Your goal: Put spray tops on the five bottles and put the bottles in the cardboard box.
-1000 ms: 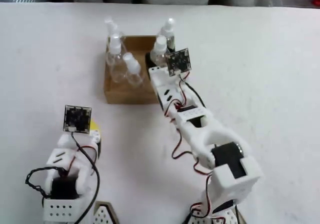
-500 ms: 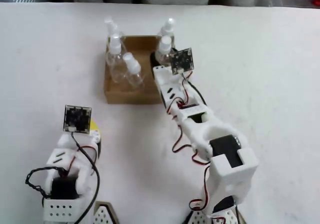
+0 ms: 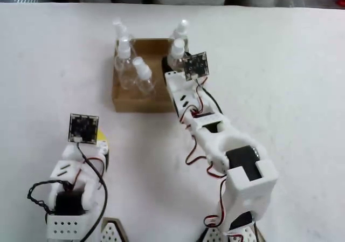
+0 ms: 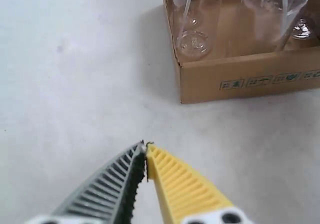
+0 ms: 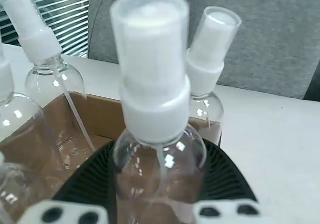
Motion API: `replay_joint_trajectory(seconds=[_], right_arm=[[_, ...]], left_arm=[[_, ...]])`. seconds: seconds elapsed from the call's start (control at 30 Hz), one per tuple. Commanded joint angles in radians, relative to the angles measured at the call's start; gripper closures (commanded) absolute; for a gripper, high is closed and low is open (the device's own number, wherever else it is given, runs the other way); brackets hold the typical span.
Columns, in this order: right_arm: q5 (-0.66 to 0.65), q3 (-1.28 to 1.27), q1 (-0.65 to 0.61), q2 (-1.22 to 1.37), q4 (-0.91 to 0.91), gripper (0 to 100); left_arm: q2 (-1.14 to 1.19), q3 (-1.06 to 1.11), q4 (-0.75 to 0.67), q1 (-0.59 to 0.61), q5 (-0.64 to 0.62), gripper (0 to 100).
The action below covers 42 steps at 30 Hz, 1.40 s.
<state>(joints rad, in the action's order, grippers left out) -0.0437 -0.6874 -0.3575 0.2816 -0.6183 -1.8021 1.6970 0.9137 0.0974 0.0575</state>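
We see the right gripper [image 5: 160,176] pinching a capped bottle [image 5: 156,109] at the box [image 3: 135,105] rim; left gripper [image 4: 145,151] pressed together.

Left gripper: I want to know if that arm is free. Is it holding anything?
No, the left gripper is shut fingertip to fingertip with nothing between, above the table.

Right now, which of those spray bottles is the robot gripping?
The spray bottle at the cardboard box's right edge, between the right tool's black fingers; the other four stand free.
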Motion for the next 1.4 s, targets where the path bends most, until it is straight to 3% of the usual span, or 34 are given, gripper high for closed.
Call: replay_joint_trajectory(seconds=[0.0,0.57,0.9,1.2,1.37], right_arm=[[-0.005,0.044,0.005,-0.008,0.03,98.2],[-0.011,0.051,-0.021,0.027,0.045,97.8],[-0.005,0.049,-0.022,0.031,0.044,76.3],[-0.003,0.041,-0.016,-0.021,0.047,69.0],[0.068,0.014,-0.021,-0.064,0.048,63.5]], left_arm=[[0.001,-0.003,0.006,-0.002,0.011,98],[0.001,-0.003,0.006,-0.002,0.011,98],[0.001,-0.003,0.006,-0.002,0.012,98],[0.001,-0.003,0.006,-0.002,0.014,98],[0.001,-0.003,0.006,-0.002,0.014,98]])
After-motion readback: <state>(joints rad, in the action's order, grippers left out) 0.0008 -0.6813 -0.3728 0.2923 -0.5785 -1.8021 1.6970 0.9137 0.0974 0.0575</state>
